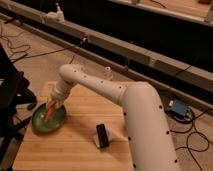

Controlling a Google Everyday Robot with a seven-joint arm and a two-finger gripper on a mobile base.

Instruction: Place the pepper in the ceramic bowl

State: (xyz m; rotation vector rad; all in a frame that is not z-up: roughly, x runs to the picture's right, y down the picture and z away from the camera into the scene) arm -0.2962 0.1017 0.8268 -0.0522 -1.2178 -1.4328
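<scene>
Directly below my gripper (pixel 54 104), the pepper (pixel 49 114) was at its fingertips, long axis steeply tilted, tip over the ceramic bowl (pixel 41 126) interior. Beneath lay a wooden table (pixel 75 152); to the gripper's right lay a dark block (pixel 102 135).

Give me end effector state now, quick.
End effector: over the green bowl, with the pepper at its tip reaching down into the bowl; open or closed cannot be told.
</scene>
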